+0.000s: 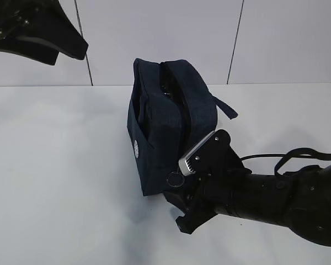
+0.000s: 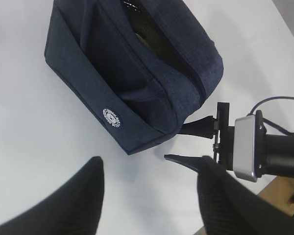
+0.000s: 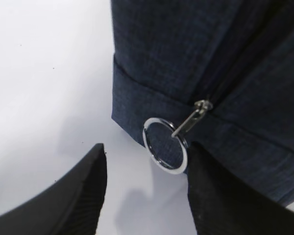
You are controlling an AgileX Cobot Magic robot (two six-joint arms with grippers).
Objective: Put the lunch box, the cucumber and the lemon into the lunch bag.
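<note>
The navy lunch bag (image 1: 165, 121) stands in the middle of the white table, and its top zipper gapes with a dark inside. Lunch box, cucumber and lemon are out of view. The silver ring pull (image 3: 165, 146) hangs at the bag's near lower corner (image 1: 175, 180). My right gripper (image 3: 146, 149) is open low at that corner, the ring just ahead of its right finger and not held; it also shows in the left wrist view (image 2: 181, 143). High above the table, my left gripper (image 2: 149, 164) is open and empty, looking down on the bag (image 2: 137, 73).
A white wall stands behind the table (image 1: 55, 165). The left arm (image 1: 38, 30) hangs at the upper left of the exterior view. The right arm and its cable (image 1: 276, 193) fill the near right. A wooden edge (image 2: 279, 188) shows past the table.
</note>
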